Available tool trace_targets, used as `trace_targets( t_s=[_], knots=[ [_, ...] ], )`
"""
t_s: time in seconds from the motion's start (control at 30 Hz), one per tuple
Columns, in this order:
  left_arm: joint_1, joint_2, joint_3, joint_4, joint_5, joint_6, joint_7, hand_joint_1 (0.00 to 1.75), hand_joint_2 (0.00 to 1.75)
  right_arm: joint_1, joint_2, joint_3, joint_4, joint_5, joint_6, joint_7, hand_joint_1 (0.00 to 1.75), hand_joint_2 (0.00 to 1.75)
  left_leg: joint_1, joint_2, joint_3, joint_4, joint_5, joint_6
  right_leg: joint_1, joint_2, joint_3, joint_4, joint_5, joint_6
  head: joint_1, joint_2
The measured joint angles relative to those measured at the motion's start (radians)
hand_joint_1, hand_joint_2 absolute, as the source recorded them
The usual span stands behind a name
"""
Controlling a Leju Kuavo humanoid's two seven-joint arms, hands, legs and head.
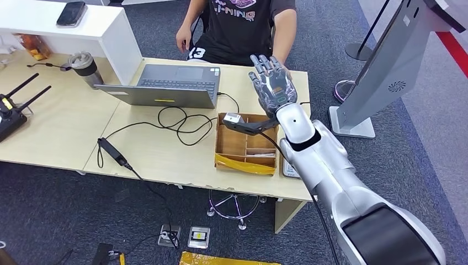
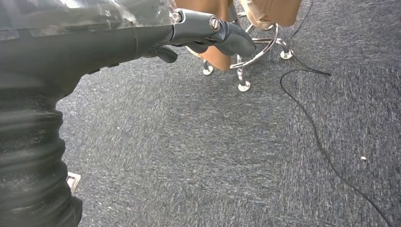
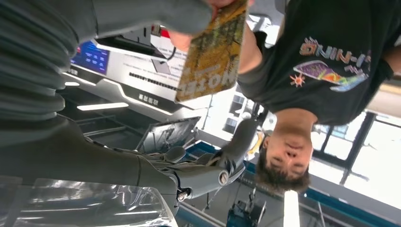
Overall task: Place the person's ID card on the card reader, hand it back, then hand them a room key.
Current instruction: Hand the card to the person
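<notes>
My right hand [image 1: 270, 83] is raised over the far edge of the table [image 1: 60, 132], reaching toward the seated person [image 1: 243, 27]. In the right wrist view a yellow room key card [image 3: 213, 52] printed HOTEL sits under my thumb [image 3: 156, 14]. The person's fingers [image 3: 182, 40] are on the same card. One of my other fingers [image 3: 236, 142] stretches out apart from it. A card reader [image 1: 289, 168] lies at the table's right edge, partly behind my forearm. My left hand [image 2: 208, 30] hangs over the carpet holding nothing, its fingers stretched out.
A wooden compartment box [image 1: 245, 144] stands just under my right forearm. A grey laptop [image 1: 165, 83] with looping cables [image 1: 176, 124] lies to its left, and a tumbler [image 1: 84, 67] farther left. A white kiosk [image 1: 386, 72] stands to the right of the table.
</notes>
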Motion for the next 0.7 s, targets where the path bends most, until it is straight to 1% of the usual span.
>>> trace_targets(
  t_s=[0.13,0.23,0.3,0.37,0.47,0.63,0.7],
  knots=[
    [0.002,0.003,0.000,0.000,0.000,0.001,0.000,0.00,1.75,-0.010,-0.003,-0.003,0.010,-0.003,-0.106,-0.027,0.00,1.75,0.000,0.000,0.000,0.000,0.000,0.000,0.000,0.000,0.000,0.000,0.000,0.000,0.000,0.000],
    [0.006,0.003,0.001,0.000,0.003,0.003,0.003,0.00,1.75,-0.012,-0.018,-0.018,0.011,-0.032,-0.181,-0.050,0.00,1.75,0.000,0.000,0.000,0.000,0.000,0.000,0.000,0.000,0.000,0.000,0.000,0.000,0.000,0.000],
    [0.010,0.003,0.001,0.000,0.014,0.006,0.005,0.00,1.75,-0.009,-0.035,-0.043,0.011,-0.087,-0.221,-0.076,0.00,1.75,0.000,0.000,0.001,0.000,0.000,0.000,0.000,0.000,0.000,0.000,0.000,0.000,0.000,0.000],
    [0.013,0.002,0.002,0.000,0.039,0.015,0.010,0.00,1.75,0.011,-0.058,-0.085,0.004,-0.176,-0.262,-0.118,0.00,1.75,0.000,0.000,0.001,0.000,0.000,0.000,0.000,0.000,0.001,-0.001,0.000,0.000,0.000,0.000],
    [0.016,0.000,0.002,0.000,0.066,0.028,0.030,0.00,1.75,0.090,-0.106,-0.163,-0.030,-0.309,-0.308,-0.162,0.00,1.75,0.000,0.000,0.002,0.000,-0.001,0.001,0.000,-0.001,0.002,-0.002,0.000,0.000,0.000,0.000],
    [0.028,-0.004,0.002,0.000,0.058,0.072,0.066,0.00,1.75,0.325,-0.227,-0.293,-0.086,-0.458,-0.344,-0.171,0.00,1.75,0.000,-0.002,0.002,0.001,-0.002,0.002,0.000,-0.003,0.003,-0.004,0.000,0.001,0.000,0.000],
    [0.032,-0.004,0.002,-0.001,0.063,0.086,0.078,0.00,1.75,0.406,-0.279,-0.347,-0.089,-0.526,-0.344,-0.192,0.00,1.75,-0.001,-0.002,0.001,0.001,-0.002,0.002,-0.001,-0.003,0.002,-0.004,0.000,0.001,0.000,0.000]
  ],
)
